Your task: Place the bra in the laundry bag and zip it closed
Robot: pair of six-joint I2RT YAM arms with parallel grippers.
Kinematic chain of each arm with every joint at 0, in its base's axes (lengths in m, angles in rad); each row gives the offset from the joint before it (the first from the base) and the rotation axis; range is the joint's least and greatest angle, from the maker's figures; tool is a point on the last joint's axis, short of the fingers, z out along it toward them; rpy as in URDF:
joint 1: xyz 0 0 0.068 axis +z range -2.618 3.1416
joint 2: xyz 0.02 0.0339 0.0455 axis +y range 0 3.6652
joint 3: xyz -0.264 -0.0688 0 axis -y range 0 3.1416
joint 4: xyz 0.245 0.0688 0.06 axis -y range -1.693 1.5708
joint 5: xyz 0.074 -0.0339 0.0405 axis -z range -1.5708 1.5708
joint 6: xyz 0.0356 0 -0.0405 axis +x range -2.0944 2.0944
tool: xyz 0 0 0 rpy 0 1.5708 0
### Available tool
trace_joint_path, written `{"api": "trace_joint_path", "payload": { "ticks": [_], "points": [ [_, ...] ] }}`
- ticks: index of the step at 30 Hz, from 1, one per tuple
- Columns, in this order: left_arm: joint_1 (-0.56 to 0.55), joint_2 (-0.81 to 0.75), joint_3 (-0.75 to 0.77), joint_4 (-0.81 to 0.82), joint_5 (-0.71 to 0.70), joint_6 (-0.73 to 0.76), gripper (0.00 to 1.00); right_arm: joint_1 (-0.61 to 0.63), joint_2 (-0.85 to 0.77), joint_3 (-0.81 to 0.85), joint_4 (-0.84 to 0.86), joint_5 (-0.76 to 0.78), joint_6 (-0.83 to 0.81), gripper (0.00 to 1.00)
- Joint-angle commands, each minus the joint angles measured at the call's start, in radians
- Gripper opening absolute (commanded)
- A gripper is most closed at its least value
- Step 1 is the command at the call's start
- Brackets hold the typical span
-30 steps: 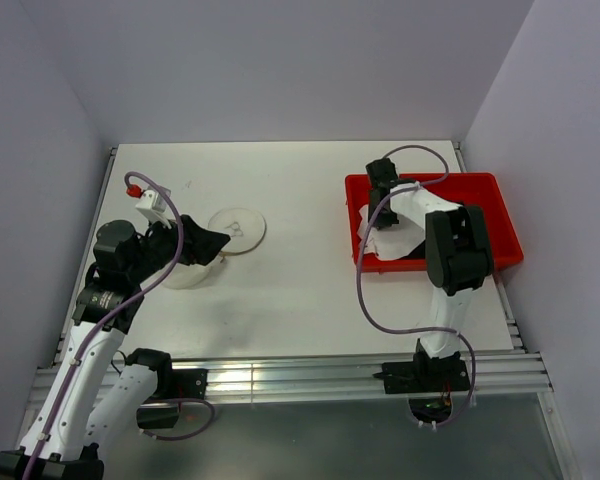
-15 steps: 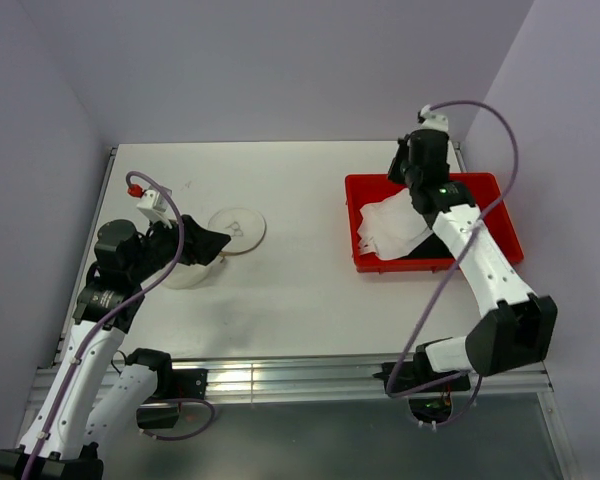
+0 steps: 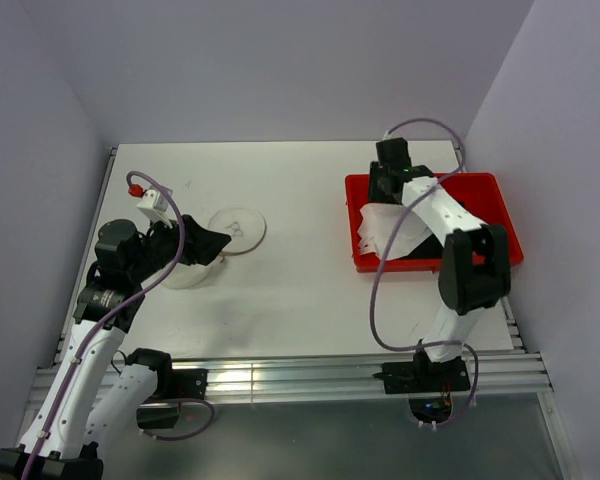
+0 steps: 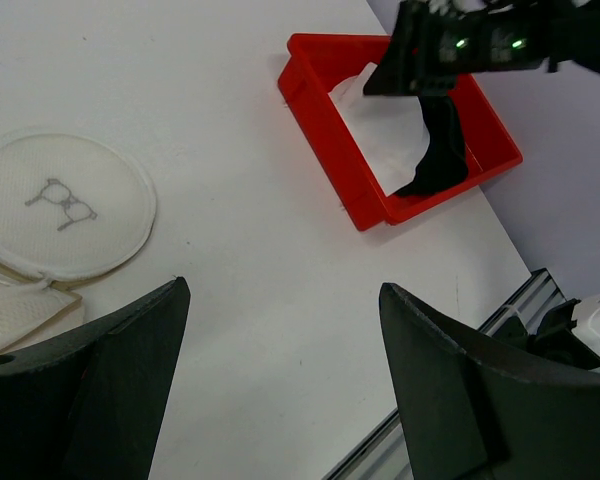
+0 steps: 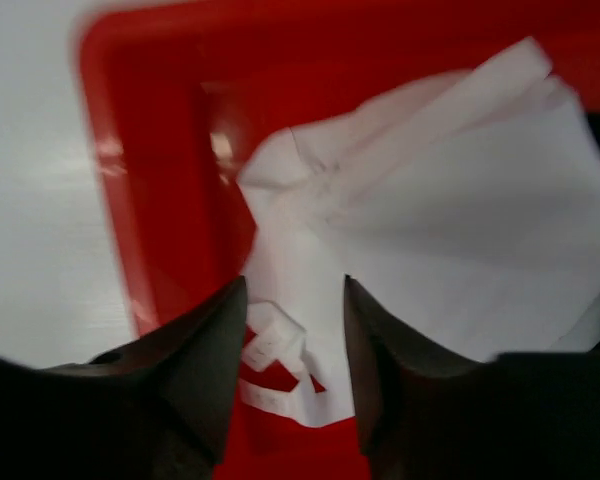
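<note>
Worktop (image 3: 300, 290): white, closed in by pale lilac walls (image 3: 280, 70) on the left, far and right sides; a metal rail (image 3: 280, 375) runs along the near edge
Open room: a wide bare strip of worktop runs between the laundry bag on the left and the red bin on the right; the far middle is bare as well
Red bin (image 3: 500, 225): far right, long side running left to right; its right end is close to the worktop's right edge
Bra (image 3: 385, 228): white, crumpled in the left half of the red bin, its left edge up against the bin's left wall; straps loop at the near-left side; no clear long axis; a black garment (image 4: 442, 150) lies just beside it on the right
Laundry bag (image 3: 185, 272): near left; the mesh body is mostly hidden under the left arm
Lid (image 3: 237, 230): round, flat on the worktop, mark facing up, just to the far right of the bag body and joined to it
Left end effector (image 4: 280, 300): over the bag body, fingers wide apart, bare worktop between them; the mesh shows beside the left finger; contact cannot be told
Right end effector (image 5: 293, 300): over the bin's left half, fingers partly apart, the bra seen through the gap; the view is blurred; contact with the cloth cannot be told
</note>
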Motion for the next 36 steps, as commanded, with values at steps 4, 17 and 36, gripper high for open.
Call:
{"api": "trace_joint_path", "payload": {
  "ticks": [4, 17, 36],
  "points": [
    [-0.012, -0.008, 0.010, 0.023, 0.010, 0.018, 0.83, -0.001, 0.142, 0.009, -0.085, -0.033, -0.081, 0.71],
    [-0.018, 0.005, 0.015, 0.017, 0.010, 0.022, 0.83, -0.002, 0.316, 0.075, -0.156, 0.048, -0.069, 0.14],
    [-0.017, 0.022, 0.010, 0.026, 0.001, 0.015, 0.82, 0.077, -0.141, 0.368, 0.076, -0.174, -0.104, 0.00]
  ]
}}
